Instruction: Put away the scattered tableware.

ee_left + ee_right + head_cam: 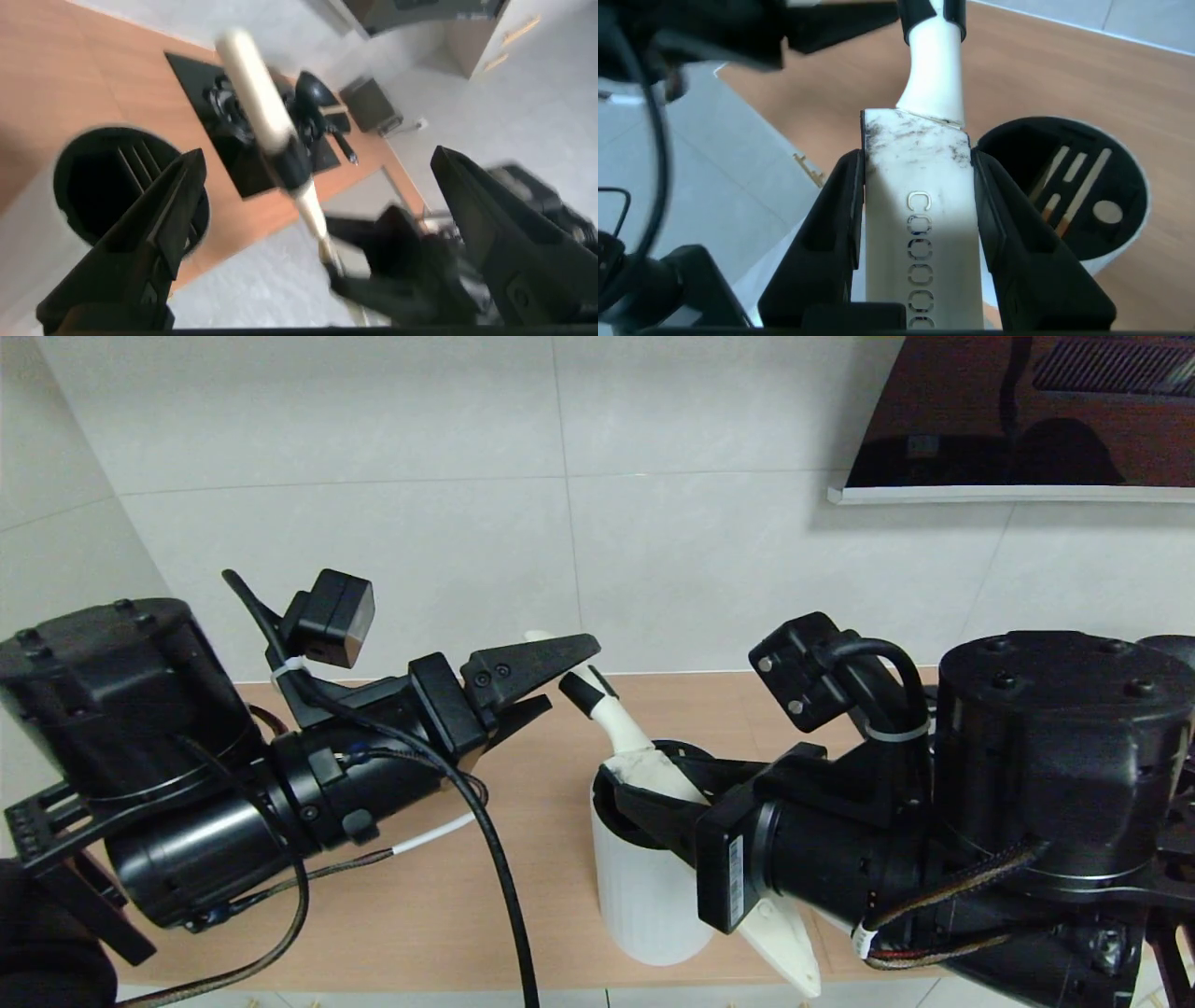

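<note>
Knife poised over the holder, handover or drop not yet made

The right gripper (915, 173) clamps the blade of one white-bladed kitchen knife with a white, black-banded handle (621, 723). In the head view the knife lies tilted at centre, directly over the one white ribbed cylindrical utensil holder (644, 896) on the light wooden counter (551, 784), with its handle pointing to the upper left and its tip at the lower right. The left gripper (569, 672), left of centre, has its fingers spread wide around the handle end without gripping it. The holder is empty. This knife is still outside it. I judge that the knife going in is the step left.
</note>
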